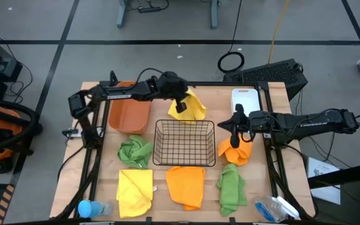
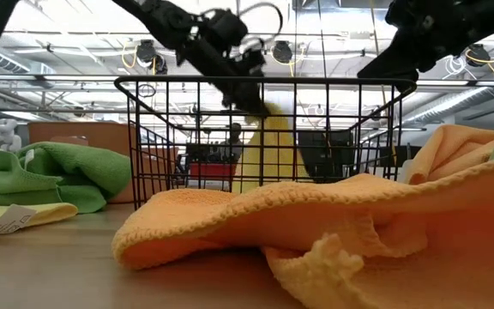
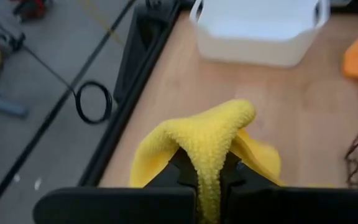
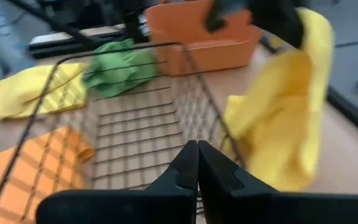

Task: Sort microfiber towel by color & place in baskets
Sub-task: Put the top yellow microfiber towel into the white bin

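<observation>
My left gripper (image 1: 179, 102) hangs beyond the far side of the square black wire basket (image 1: 185, 142), shut on a yellow towel (image 1: 190, 109). My right gripper (image 4: 197, 158) is shut and holds nothing. It hovers off the basket's right side, above a crumpled orange towel (image 1: 235, 151). The oblong orange tub (image 1: 129, 115) stands left of the basket, and the white bin (image 1: 245, 100) sits at the far right. Two green towels (image 1: 134, 150) (image 1: 230, 187), a second yellow towel (image 1: 135, 190) and a flat orange towel (image 1: 186, 184) lie on the table. My left gripper pinches a raised fold of the yellow towel (image 3: 209, 155) between its two fingers, coming in at a slant. The towel (image 2: 268, 146) hangs slack below the fingers. Its lower end touches the table.
A blue object (image 1: 89, 209) lies at the near left corner and a clear packet (image 1: 274, 209) at the near right. Black frame rails (image 1: 92, 156) run along the left and right sides of the table. There is bare wood between the white bin and the basket.
</observation>
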{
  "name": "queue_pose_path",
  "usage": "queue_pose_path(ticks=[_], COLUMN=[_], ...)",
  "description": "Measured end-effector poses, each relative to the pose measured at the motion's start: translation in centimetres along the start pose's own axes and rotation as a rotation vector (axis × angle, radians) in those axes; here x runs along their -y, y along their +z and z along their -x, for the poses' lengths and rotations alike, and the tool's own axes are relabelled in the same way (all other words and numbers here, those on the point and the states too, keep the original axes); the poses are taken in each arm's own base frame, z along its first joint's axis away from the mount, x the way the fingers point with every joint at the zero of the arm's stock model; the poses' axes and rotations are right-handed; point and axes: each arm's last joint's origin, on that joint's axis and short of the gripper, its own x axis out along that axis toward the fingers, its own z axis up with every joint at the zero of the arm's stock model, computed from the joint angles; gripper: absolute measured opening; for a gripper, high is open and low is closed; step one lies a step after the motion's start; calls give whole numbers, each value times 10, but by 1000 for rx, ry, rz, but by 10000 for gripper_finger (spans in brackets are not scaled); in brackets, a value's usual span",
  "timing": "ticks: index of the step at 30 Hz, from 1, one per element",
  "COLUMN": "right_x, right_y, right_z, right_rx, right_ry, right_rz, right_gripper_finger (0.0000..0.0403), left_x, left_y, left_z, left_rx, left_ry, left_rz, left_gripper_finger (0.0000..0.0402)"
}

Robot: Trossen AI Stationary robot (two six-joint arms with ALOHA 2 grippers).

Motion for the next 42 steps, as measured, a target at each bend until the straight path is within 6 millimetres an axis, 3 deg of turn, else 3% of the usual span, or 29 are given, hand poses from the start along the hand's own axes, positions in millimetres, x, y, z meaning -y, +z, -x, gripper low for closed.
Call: queue_pose_path(ticks=[7,12,19,23,27,33,38,42], right_x=[-1,-1,13,23,28,26,21,16], right_y=[12,22,24,27,29,31,38,36], right_z=[-5,-10,-19,-21,-24,-35,-43,-56], right_rx=[133,237,224,240,266,299,396,435], right_ry=[-72,-117,-264,-185,-133,-103,11,-47], right_rz=[34,94,197,178,95,114,-6,-62], right_gripper_finger=[33,108,228,277,305,334,341,341], left_x=[18,29,35,36,34,38,38,38], left_y=[26,39,54,59,63,68,71,75], left_z=[35,53,77,86,90,96,102,103], left_rx=[105,178,283,322,363,414,437,479], left_ry=[-26,-35,-28,-22,-11,-52,-23,-14], left_rz=[-68,-133,-195,-213,-214,-240,-237,-236], left_gripper_finger=[7,7,7,7,7,7,7,7])
